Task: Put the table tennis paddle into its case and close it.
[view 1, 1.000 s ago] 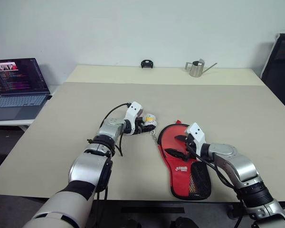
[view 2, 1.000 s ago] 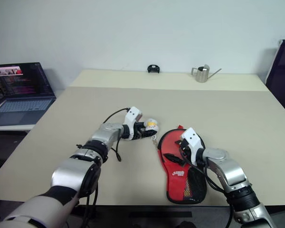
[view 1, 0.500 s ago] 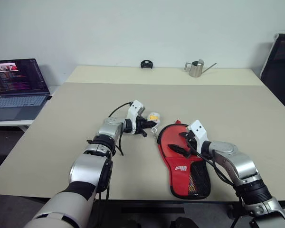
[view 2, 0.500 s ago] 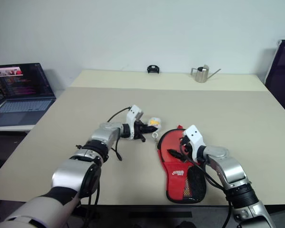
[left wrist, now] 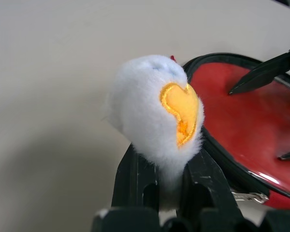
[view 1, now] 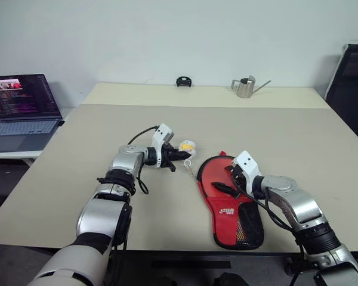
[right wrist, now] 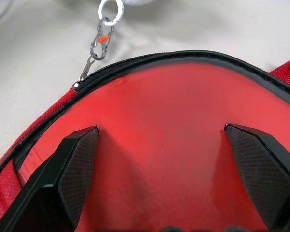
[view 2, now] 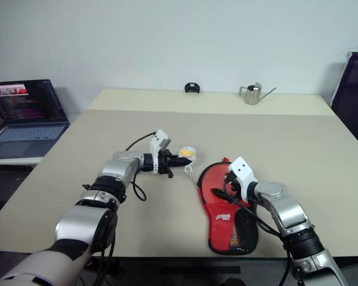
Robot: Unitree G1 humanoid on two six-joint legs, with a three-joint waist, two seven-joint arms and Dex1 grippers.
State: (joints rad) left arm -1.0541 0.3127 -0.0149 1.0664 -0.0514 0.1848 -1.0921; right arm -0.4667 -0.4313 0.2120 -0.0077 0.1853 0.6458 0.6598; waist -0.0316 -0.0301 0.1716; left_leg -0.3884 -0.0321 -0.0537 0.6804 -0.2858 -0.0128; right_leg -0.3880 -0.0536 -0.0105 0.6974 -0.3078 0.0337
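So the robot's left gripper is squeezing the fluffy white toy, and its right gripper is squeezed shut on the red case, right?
Not quite. The left gripper is shut on the fluffy white toy, but the right gripper is open: the right wrist view shows its fingers spread wide apart over the red case.

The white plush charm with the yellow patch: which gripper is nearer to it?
Left. The left gripper is shut on the plush charm. The right gripper is open over the red case, apart from the charm.

Cases [view 1: 230,202]: one
Plush charms [left wrist: 157,113]: one
Laptops [view 1: 22,110]: one
Watering cans [view 1: 247,86]: one
Grippers: two [view 1: 180,157] [view 1: 230,179]
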